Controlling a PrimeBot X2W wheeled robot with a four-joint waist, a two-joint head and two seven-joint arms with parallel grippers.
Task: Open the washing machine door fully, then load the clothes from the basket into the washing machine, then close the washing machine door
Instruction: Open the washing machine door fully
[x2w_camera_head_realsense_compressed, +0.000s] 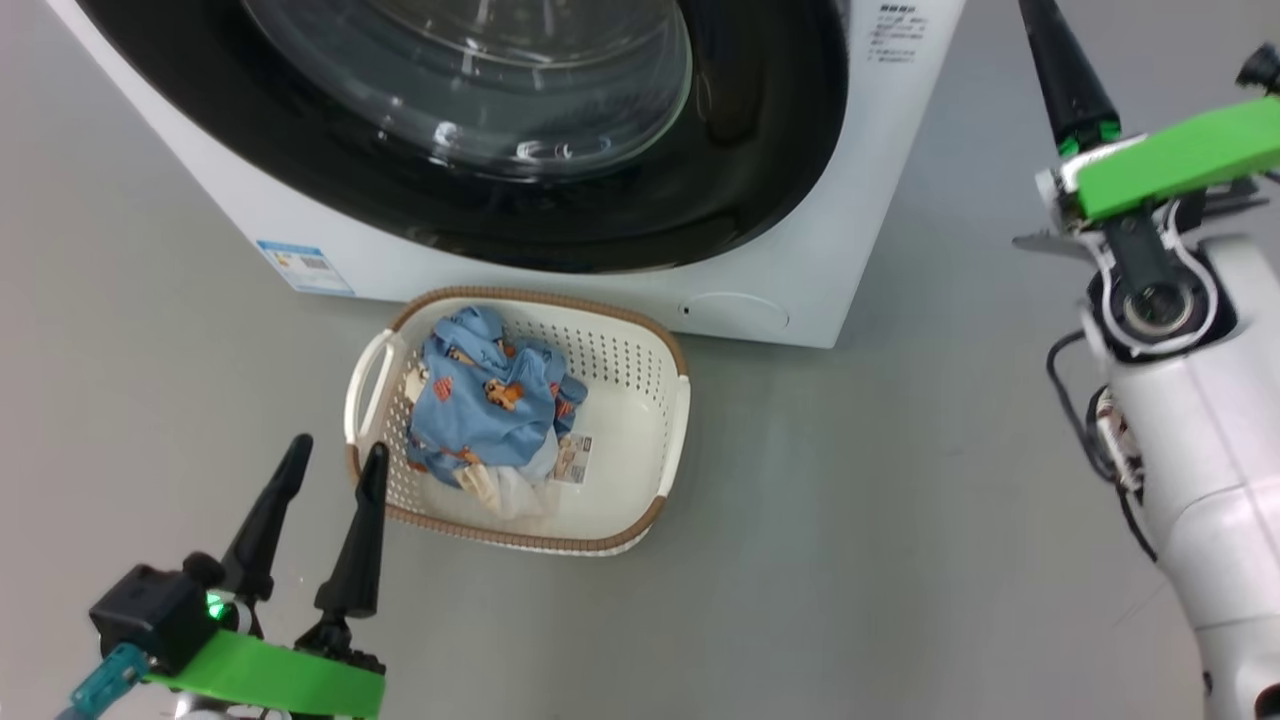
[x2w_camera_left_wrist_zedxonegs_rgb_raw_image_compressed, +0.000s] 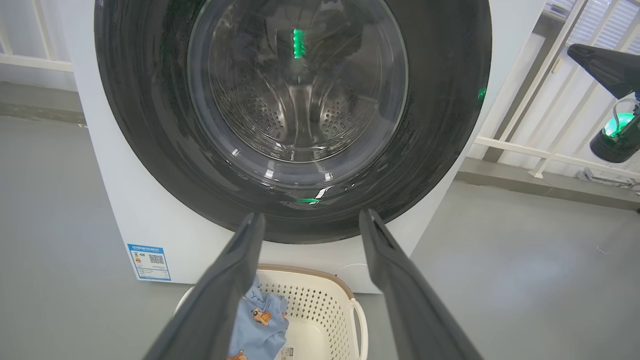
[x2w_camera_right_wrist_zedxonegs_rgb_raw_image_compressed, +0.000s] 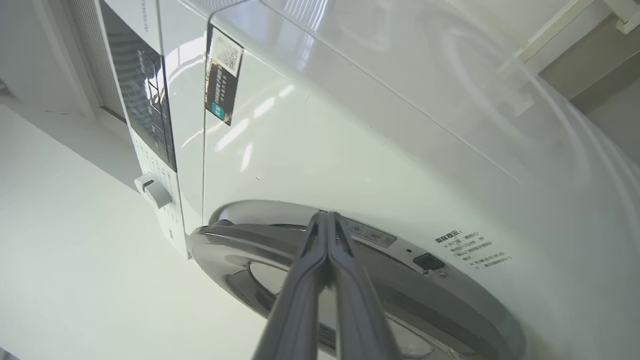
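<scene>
**Two grippers out, laundry waiting in the basket**

The right gripper (x2w_camera_right_wrist_zedxonegs_rgb_raw_image_compressed: 327, 216) is reaching up with its fingers clenched together on nothing, tips at the silver rim of the washing machine door (x2w_camera_right_wrist_zedxonegs_rgb_raw_image_compressed: 450, 305). The door is standing slightly ajar on the washing machine (x2w_camera_head_realsense_compressed: 880, 200). The left gripper (x2w_camera_head_realsense_compressed: 338, 447) is hovering released, fingers spread, by the near left corner of the basket (x2w_camera_head_realsense_compressed: 640, 520). The basket is sitting on the floor (x2w_camera_head_realsense_compressed: 850, 520) just before the machine, and the clothes (x2w_camera_head_realsense_compressed: 480, 400) are lying bunched in its left half.

glossy black washing machine door (x2w_camera_head_realsense_compressed: 760, 150), perforated plastic basket (x2w_camera_head_realsense_compressed: 640, 400).
</scene>
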